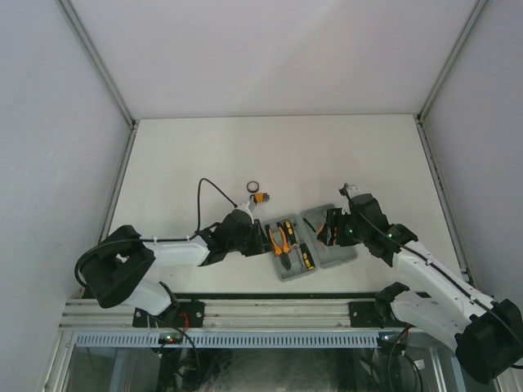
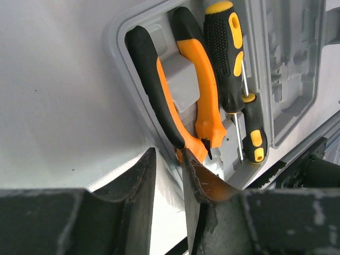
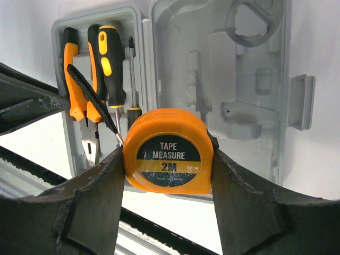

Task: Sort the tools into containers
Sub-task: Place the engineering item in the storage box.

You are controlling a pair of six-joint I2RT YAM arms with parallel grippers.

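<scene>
Right claw [image 3: 167, 162] clamps the tape measure [image 3: 168, 139].

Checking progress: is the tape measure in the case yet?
Out: the right gripper holds the tape measure over the case, not in a recess.

Stretching out white and matte: table [image 1: 270, 151]. Standing around it on three sides: pale walls [image 1: 270, 49]. Running along the near edge: ribbed aluminium rail [image 1: 278, 311].

The grey moulded plastic case [image 3: 223, 79] looks matt and smooth. The round orange plastic tape measure [image 3: 168, 151] is smooth and glossy.
</scene>
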